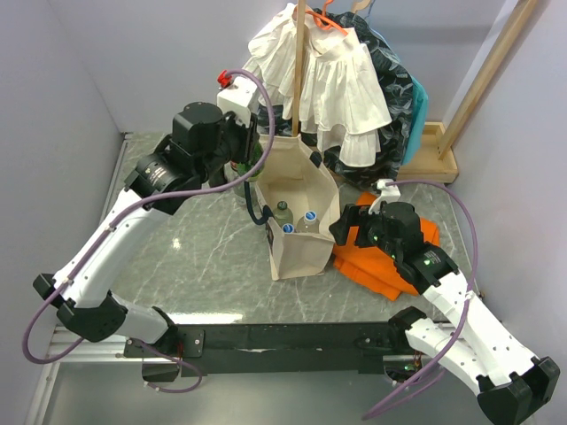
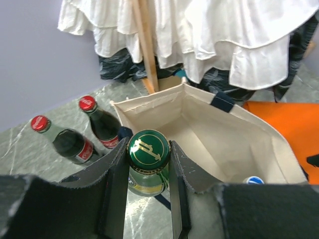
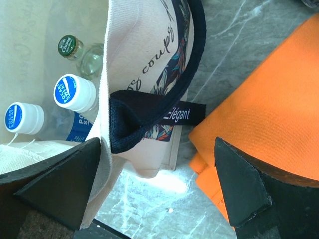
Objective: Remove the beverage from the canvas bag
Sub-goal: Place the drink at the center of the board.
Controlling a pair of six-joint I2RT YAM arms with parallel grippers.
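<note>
Pinches a green-capped glass bottle [image 2: 148,148] between the closed-in fingers of the left gripper [image 2: 147,172], lower centre of the left wrist frame, just outside the near corner of the cream canvas bag [image 2: 234,134]. Inside the bag: a small green-capped clear bottle [image 3: 70,46] and two blue-and-white-capped bottles [image 3: 74,90]. Spreads the right gripper [image 3: 164,179] wide around the bag's wall and navy handle [image 3: 149,109], beside the orange cloth [image 3: 269,99]. At left on the surface [image 2: 25,144], two red-capped cola bottles [image 2: 70,144].
</note>
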